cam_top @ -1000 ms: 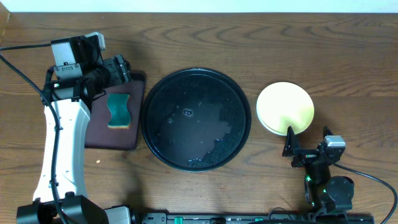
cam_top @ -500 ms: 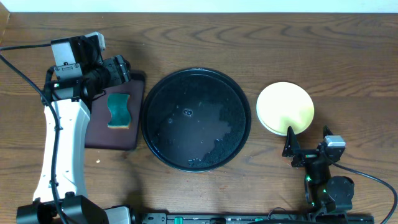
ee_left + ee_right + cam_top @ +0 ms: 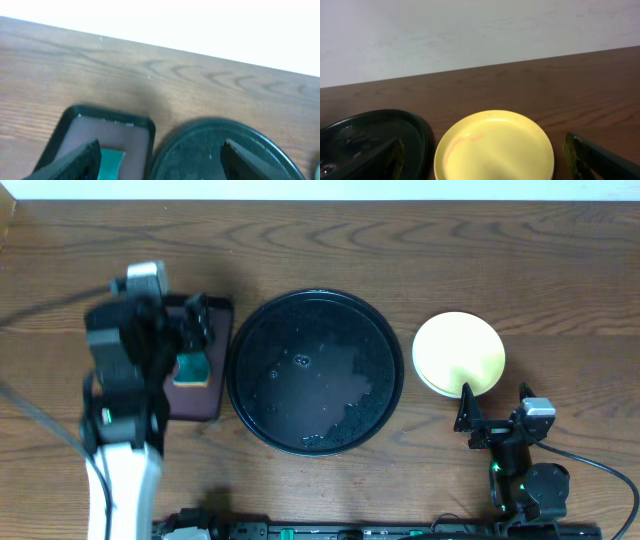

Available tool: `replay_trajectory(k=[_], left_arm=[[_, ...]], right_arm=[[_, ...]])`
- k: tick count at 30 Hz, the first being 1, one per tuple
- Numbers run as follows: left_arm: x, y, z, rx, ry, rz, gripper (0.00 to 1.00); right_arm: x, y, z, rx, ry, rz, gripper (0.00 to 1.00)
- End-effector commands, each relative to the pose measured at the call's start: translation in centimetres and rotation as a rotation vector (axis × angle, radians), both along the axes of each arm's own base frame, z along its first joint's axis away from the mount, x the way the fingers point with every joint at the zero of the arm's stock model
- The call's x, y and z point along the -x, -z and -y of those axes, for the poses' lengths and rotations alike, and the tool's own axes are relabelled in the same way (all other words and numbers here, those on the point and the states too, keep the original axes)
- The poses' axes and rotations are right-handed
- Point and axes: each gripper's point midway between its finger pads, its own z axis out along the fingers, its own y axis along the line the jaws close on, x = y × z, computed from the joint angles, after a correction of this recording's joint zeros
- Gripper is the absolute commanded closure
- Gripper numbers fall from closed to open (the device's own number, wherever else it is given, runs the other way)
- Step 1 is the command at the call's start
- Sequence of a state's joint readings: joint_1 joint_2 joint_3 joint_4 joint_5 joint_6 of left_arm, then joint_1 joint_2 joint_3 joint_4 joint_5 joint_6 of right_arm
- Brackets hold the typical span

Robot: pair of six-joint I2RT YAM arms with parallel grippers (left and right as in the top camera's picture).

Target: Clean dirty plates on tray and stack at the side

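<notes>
The black tray [image 3: 315,370] sits mid-table, wet and with no plates on it; it also shows in the left wrist view [image 3: 200,145] and the right wrist view [image 3: 370,135]. A pale yellow plate [image 3: 459,352] with a faint reddish smear [image 3: 495,145] lies on the wood to the tray's right. A pale edge shows under it, and no aqua plate shows clearly. My right gripper [image 3: 492,408] is open and empty just in front of the plate [image 3: 487,167]. My left gripper [image 3: 190,330] is open and empty over the brown tray [image 3: 160,162].
A rectangular dark brown tray [image 3: 215,395] lies left of the black tray, with a teal sponge [image 3: 190,367] on it. The sponge sits by my left finger in the left wrist view [image 3: 111,162]. The table's far edge meets a white wall.
My left arm is blurred with motion and has swung toward the table's front, with its gripper still over the brown tray. The right arm and the plate have not moved.
</notes>
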State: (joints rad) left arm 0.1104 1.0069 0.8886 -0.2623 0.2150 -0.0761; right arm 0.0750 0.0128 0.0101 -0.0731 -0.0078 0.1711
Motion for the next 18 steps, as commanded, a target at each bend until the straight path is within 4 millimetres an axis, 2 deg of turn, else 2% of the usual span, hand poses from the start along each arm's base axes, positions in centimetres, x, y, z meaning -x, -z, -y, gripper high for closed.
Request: replay_trajectory(k=[1, 9, 14, 18], left_arm=[[2.5, 2.4, -0.6, -0.056, -0.032, 0.037, 0.23], [6.7, 4.9, -0.2, -0.103, -0.032, 0.278, 0.23], [8.0, 7.0, 0.0, -0.157, -0.024, 0.391, 0.23], [8.6, 9.1, 0.0, -0.227, -0.006, 0.406, 0.23]], right_arm=[[0.0, 0.1, 0.1, 0.004, 0.002, 0.001, 0.01], [0.0, 0.1, 0.1, 0.003, 0.002, 0.001, 0.01], [0.0, 0.1, 0.1, 0.004, 0.002, 0.001, 0.01], [0.0, 0.1, 0.1, 0.004, 0.002, 0.001, 0.01]])
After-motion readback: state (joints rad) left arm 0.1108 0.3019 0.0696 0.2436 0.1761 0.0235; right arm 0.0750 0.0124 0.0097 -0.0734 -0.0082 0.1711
